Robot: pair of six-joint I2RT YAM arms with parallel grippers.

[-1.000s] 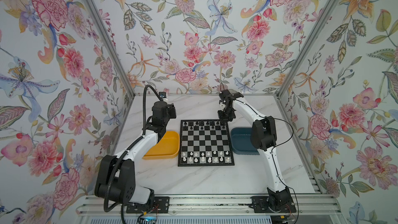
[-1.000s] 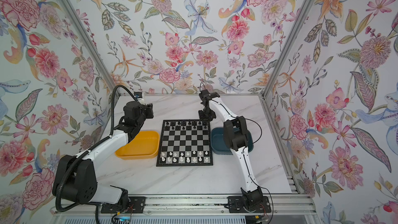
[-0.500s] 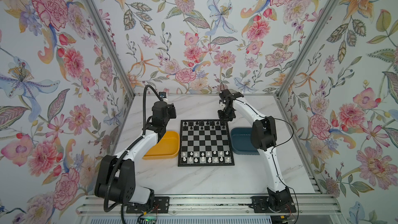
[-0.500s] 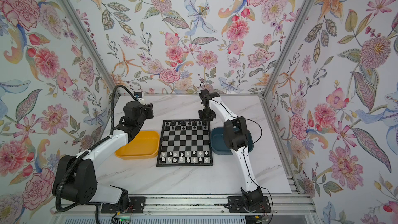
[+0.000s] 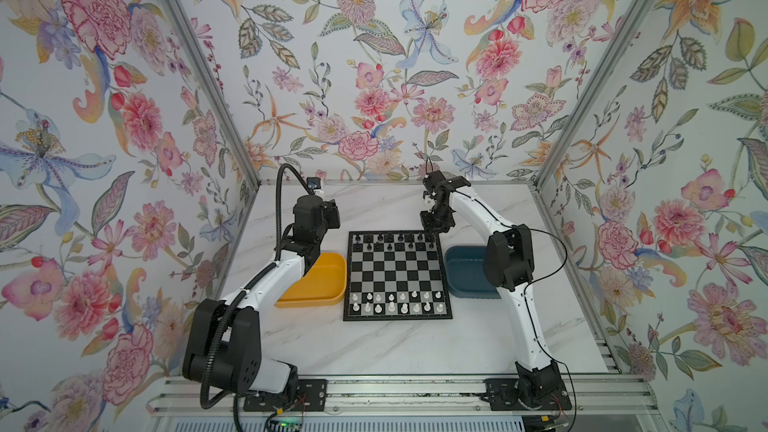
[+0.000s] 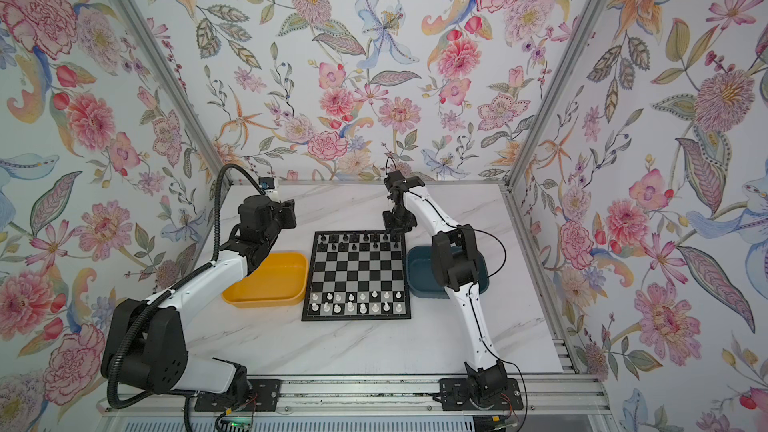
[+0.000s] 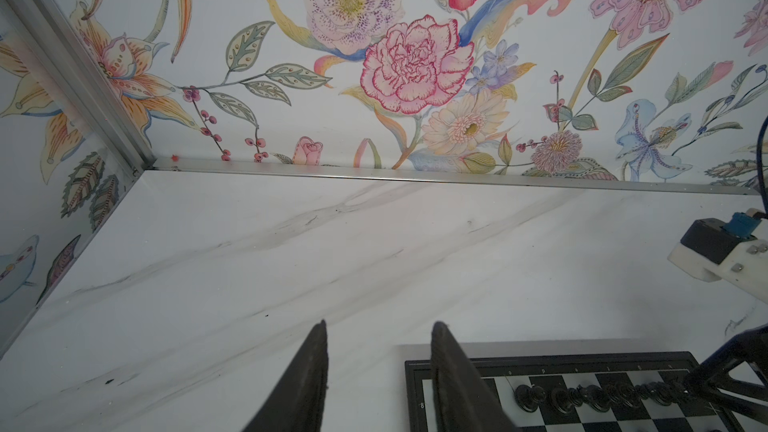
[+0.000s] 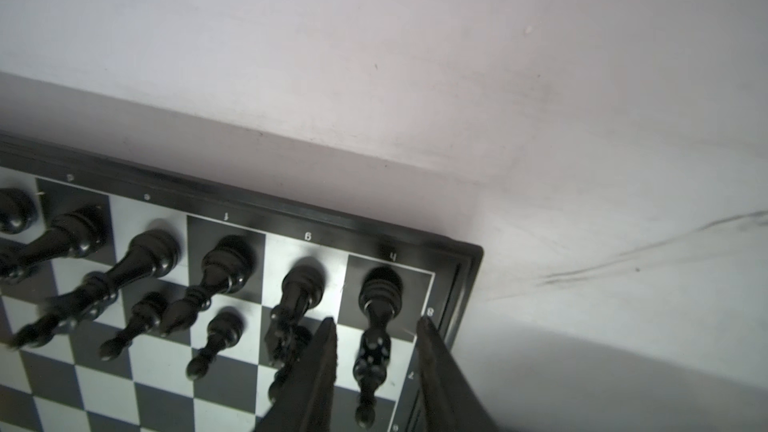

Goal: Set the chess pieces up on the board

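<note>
The board (image 5: 397, 276) (image 6: 357, 272) lies mid-table. Black chess pieces (image 5: 390, 239) fill its far rows and white ones (image 5: 395, 303) its near rows. My right gripper (image 5: 432, 230) (image 8: 377, 320) hangs over the far right corner, open. Its fingers stand either side of a black corner piece (image 8: 380, 288) with a gap on each side; that piece stands upright on its square. My left gripper (image 7: 380, 324) (image 5: 332, 218) is open and empty, held above the table just off the board's far left corner (image 7: 415, 371).
A yellow tray (image 5: 328, 280) sits left of the board, partly under the left arm. A dark blue tray (image 5: 461, 268) sits on the right behind the right arm's elbow. Bare marble table (image 5: 374, 347) runs to the back wall and in front of the board.
The right gripper's jaws have spread apart around the black corner piece. Both arms otherwise stay where they were.
</note>
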